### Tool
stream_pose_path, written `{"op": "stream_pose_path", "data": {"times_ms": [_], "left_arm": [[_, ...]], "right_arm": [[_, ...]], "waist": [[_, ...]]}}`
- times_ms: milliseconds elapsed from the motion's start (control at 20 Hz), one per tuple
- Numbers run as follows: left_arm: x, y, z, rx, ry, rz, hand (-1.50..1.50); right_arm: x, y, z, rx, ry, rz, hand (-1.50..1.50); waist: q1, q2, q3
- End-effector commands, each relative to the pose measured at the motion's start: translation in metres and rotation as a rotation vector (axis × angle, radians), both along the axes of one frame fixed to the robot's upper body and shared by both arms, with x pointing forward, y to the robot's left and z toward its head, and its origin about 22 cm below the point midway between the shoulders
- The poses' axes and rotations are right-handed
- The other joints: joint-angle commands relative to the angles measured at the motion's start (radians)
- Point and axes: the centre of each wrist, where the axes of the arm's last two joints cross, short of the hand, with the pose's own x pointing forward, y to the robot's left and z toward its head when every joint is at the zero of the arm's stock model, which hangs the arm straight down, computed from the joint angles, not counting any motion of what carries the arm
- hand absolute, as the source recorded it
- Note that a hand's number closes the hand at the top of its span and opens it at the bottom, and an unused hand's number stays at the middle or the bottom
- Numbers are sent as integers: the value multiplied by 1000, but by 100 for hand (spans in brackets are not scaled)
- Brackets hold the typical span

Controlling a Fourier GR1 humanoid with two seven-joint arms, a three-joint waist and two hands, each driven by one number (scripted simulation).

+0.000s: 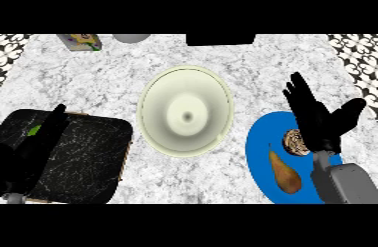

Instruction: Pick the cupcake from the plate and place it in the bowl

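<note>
Nearest on the desk, right hand (319,122) hovered fingers spread over the blue plate (260,161), holding nothing. Cupcake (297,141) sat on plate beside a pear (284,172). Left hand (38,141) rested open. Bowl (187,110) beyond was empty: pick and place both outstanding.

My counter (88,91), grey-white marbled top, is carrying everything. Cream bowl (187,111) is sitting at centre. Blue plate (260,156) is lying at 4 o'clock, near bowl. Black marbled tray (81,161) is lying at 8 o'clock. Small patterned box (80,41) is sitting at 11 o'clock by far edge, grey round thing (131,38) just beside it. Black block (220,39) is standing at 12 o'clock.
</note>
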Motion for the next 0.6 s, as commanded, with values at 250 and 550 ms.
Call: {"op": "stream_pose_path", "data": {"times_ms": [250,550], "left_arm": [[42,-7,65,-57,-429,65,0],[46,15,65,-105,-440,139,0]], "right_arm": [[-17,94,64,175,-379,825,-150],[-60,19,29,-326,-704,486,-150]], "waist": [[79,-1,4],[5,12,3]]}}
